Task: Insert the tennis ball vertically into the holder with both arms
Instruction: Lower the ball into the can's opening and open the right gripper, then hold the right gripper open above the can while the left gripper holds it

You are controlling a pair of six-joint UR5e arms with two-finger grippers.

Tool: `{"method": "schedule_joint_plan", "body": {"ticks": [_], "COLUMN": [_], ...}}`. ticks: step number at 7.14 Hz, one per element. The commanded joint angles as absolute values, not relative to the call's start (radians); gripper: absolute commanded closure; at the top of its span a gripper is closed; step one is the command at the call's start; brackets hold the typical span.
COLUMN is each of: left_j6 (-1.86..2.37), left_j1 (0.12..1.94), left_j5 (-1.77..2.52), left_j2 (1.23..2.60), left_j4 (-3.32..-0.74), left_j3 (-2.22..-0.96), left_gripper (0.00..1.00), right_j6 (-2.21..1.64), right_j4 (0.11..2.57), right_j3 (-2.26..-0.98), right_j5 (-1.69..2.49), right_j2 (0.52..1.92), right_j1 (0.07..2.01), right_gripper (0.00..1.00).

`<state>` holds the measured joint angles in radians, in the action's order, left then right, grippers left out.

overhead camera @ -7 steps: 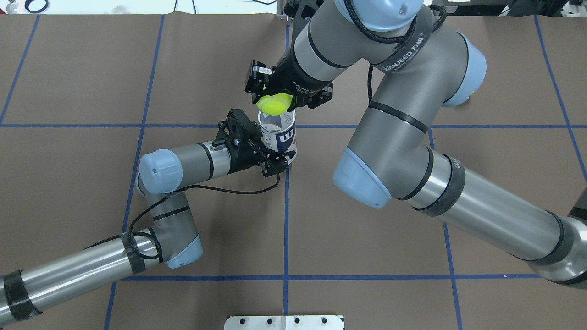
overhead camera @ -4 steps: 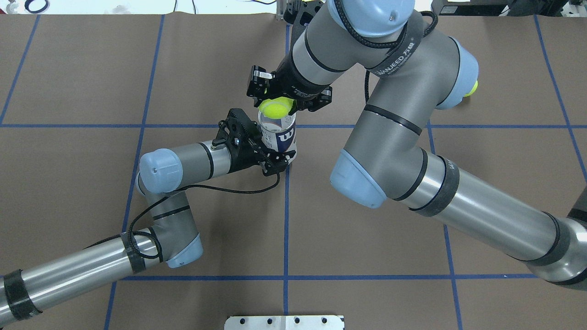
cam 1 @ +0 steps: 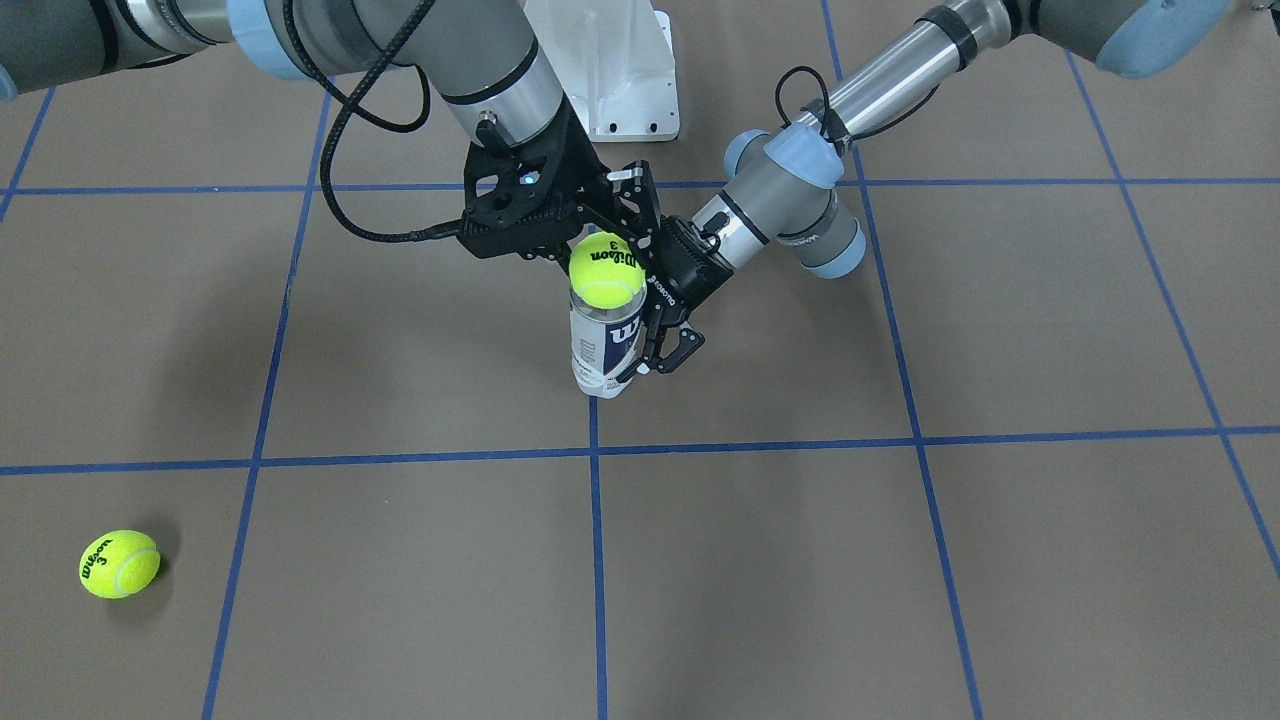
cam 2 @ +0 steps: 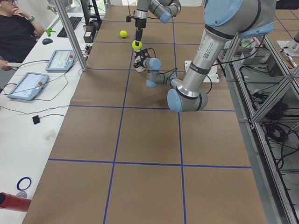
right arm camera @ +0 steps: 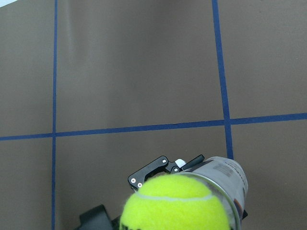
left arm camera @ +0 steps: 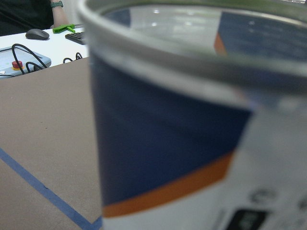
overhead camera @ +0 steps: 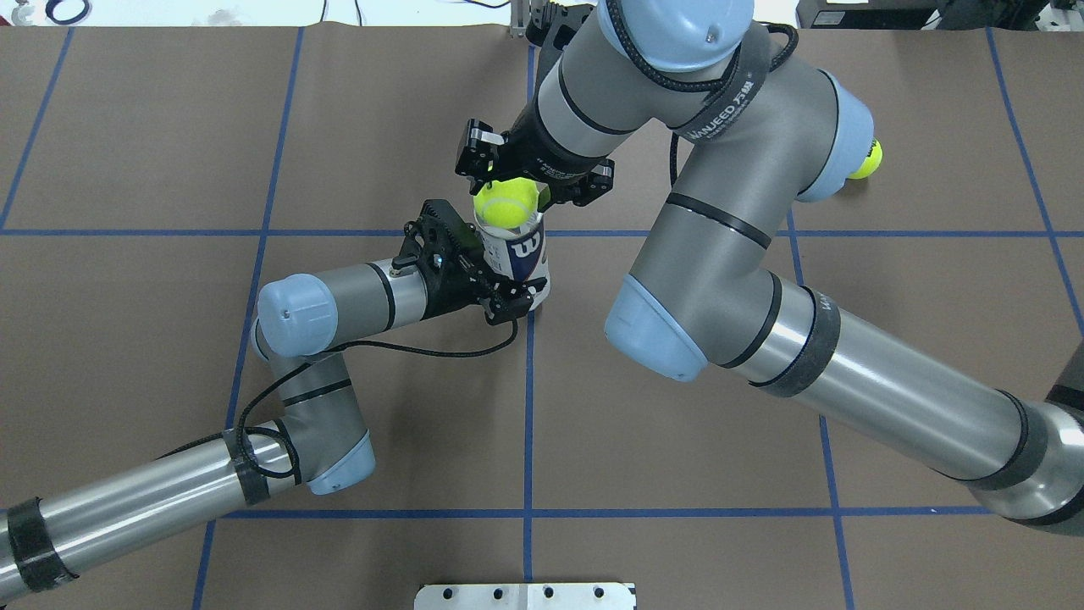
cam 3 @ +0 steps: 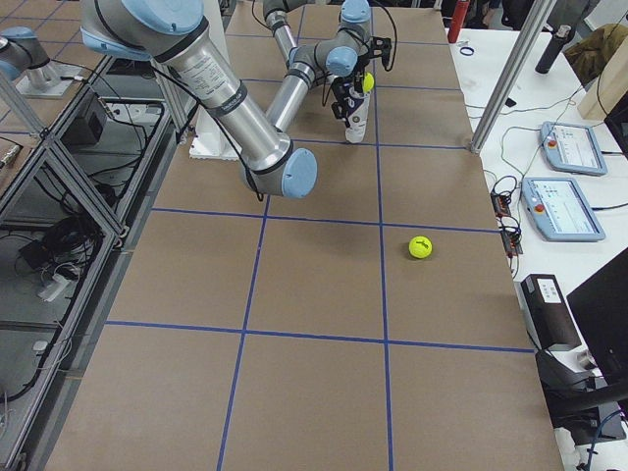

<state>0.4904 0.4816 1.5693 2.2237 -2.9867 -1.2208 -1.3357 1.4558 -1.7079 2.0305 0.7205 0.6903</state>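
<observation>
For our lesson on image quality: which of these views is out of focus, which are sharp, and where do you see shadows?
Left wrist view: the holder fills the frame, label and rim blurred, too close to focus. Right wrist view: the tennis ball is fairly sharp, cut off by the lower edge. Front-facing view: sharp; a soft shadow lies beside the loose ball. Overhead view: even light, faint shadows under the arms.

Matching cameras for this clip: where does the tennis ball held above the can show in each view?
Front-facing: tennis ball, centre, over the holder.
Overhead, upper centre.
Exterior left, top, far.
Exterior right, top.
Left wrist: not in it.
Right wrist, bottom edge.
Shared landmark: the holder, gripped by the left gripper.
</observation>
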Motion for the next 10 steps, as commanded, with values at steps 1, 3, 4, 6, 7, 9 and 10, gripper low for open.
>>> {"method": "schedule_joint_plan", "body": {"ticks": [1, 3, 4, 6, 7, 9, 10], "left_j6": [0.491, 0.489, 0.489, 0.489, 0.492, 0.494, 0.495], "left_j1": [0.482, 0.485, 0.485, 0.485, 0.483, 0.483, 0.483], "left_j5": [1.569, 1.569, 1.569, 1.569, 1.569, 1.569, 1.569], "left_j2": [2.224, 2.224, 2.224, 2.224, 2.224, 2.23, 2.23], "left_j4": [-2.987, -2.985, -2.984, -2.982, -2.982, -2.971, -2.971], "left_j3": [-1.221, -1.221, -1.221, -1.221, -1.221, -1.221, -1.221], "left_gripper": [0.12, 0.12, 0.12, 0.12, 0.04, 0.01, 0.01], "right_j6": [-1.338, -1.336, -1.338, -1.338, -1.339, -1.327, -1.278], "right_j4": [1.456, 1.456, 1.456, 1.457, 1.465, 1.521, 1.538], "right_j3": [-1.715, -1.741, -1.743, -1.753, -1.762, -1.802, -1.813], "right_j5": [2.023, 2.026, 2.026, 2.028, 2.031, 2.036, 2.037], "right_j2": [0.719, 0.721, 0.721, 0.722, 0.724, 0.739, 0.776], "right_j1": [0.69, 0.692, 0.693, 0.695, 0.699, 0.742, 0.759], "right_gripper": [0.01, 0.01, 0.01, 0.01, 0.01, 0.01, 0.01]}}
